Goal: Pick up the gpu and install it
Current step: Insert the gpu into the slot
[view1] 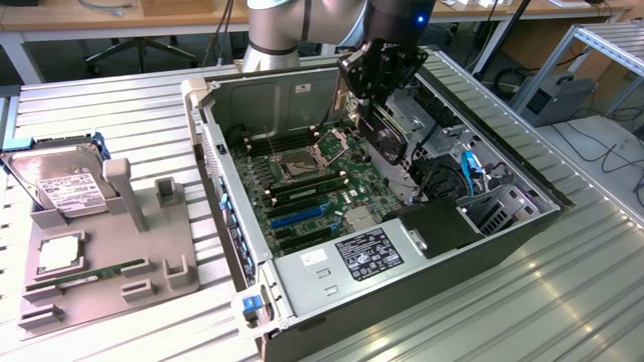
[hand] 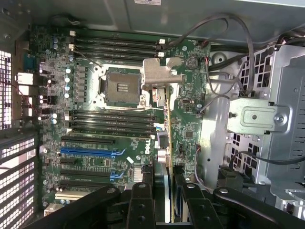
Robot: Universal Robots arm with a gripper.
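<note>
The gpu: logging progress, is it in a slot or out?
Out: the gripper holds the gpu above the motherboard; blue slot bare.

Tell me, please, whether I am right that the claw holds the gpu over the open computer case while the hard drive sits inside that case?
Not quite. The claw does hold the gpu over the open computer case, but the hard drive stands outside it, in the grey holder at the exterior view's left.

The gpu (view1: 385, 145) bears a dull metal bracket; the case (view1: 282, 94) is matt grey metal.
</note>
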